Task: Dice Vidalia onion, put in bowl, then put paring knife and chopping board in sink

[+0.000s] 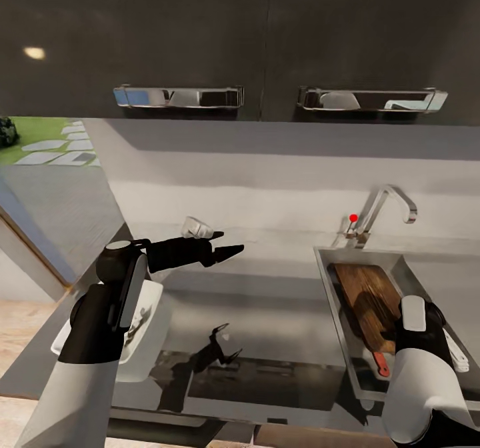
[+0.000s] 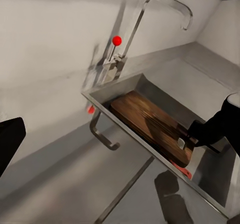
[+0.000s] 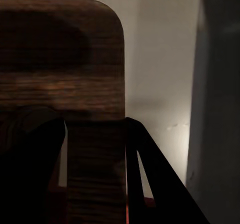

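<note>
Kitchen (image 1: pixel 200 28) wall cabinets hung over the countertop (image 1: pixel 267 315), with the sink (image 1: pixel 327 268) at its right end. Chopping board (image 1: pixel 365 295) was already in the basin, leaning against a wall, and the red handle of the paring knife (image 1: pixel 381 365) showed at its lower edge, so both looked deposited. Bowl (image 1: pixel 148 331) sat on the counter under the left arm; contents too unclear to confirm diced onion. Left gripper (image 1: pixel 230 248) hovered above the counter, apparently empty, jaw gap unreadable. Right gripper (image 3: pixel 95 149) was down in the sink, fingers spread either side of the board's face, not visibly clamping. Judgement: task near done, only release and retract left.
</note>
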